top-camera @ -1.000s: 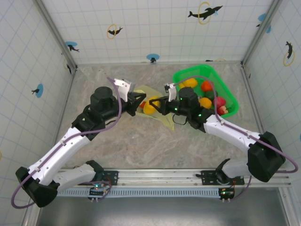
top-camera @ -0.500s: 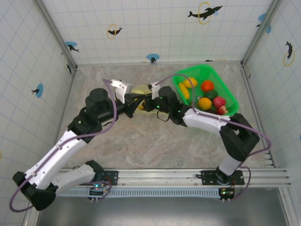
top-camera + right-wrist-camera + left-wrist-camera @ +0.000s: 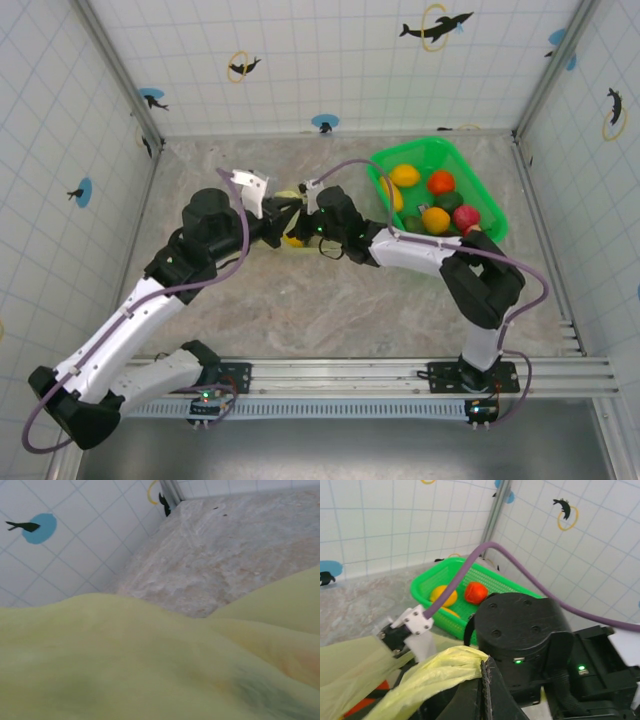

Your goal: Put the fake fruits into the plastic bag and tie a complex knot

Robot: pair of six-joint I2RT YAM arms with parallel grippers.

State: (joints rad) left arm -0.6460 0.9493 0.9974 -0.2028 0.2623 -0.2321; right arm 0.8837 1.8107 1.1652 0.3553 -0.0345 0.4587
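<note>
top view, left gripper: reaching in from the left, almost tip to tip with the right gripper near the middle of the table; closure not readable from this height.
top view, plastic bag: bunched small between the two tips, with scraps of pale yellow film peeking out above and below them.
top view, fake fruits: several lying in the green tray, well apart from the bag, off to the right along the right arm's side.
left wrist view, fingers: pressed together to a thin seam, with yellow film bunched at their tips; judged to be pinched on the bag.
left wrist view, bag film: running from the fingertips down and to the left; a red-orange patch at the lower left, likely a fruit already inside.
left wrist view, right gripper: dark wrist housing straight ahead, just beyond the film; cannot tell whether apart or together.
right wrist view, bag: blurred film pressed close across the lower frame, with table and tiled wall beyond; no read on the right jaws here either.
key relation: bag squarely between the two tools, about equally near each, with its film stretched roughly left to right.
judgement: tray fruits nearer the right arm, so probably a fetch for that side while the left grips the film.
</note>
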